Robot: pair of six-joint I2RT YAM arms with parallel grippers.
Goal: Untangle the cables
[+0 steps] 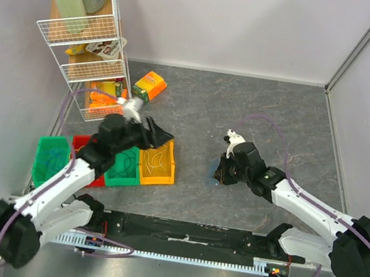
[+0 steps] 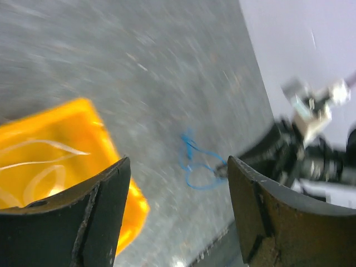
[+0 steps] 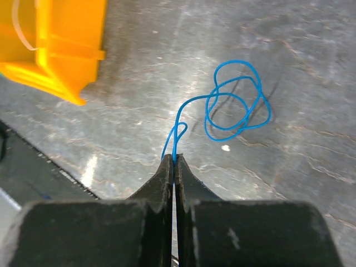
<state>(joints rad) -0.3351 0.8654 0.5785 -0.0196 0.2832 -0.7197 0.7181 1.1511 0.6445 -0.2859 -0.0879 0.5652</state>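
Blue cable (image 3: 211,99), pinched by right hand (image 3: 173,160), lies apart from yellow bin (image 3: 61,44).

left gripper (image 2: 177,169) spread wide; right gripper (image 3: 174,162) pinched closed.

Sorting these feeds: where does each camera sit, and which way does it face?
Top external: above, behind the robot, looking down on the table; left arm and right arm show.
Left wrist: on the left arm, looking past the open left gripper at yellow bin, blue cable, right arm.
Right wrist: on the right arm, looking down past the right gripper, shut on the blue cable.
Shared: both wrist views show cable and bin.
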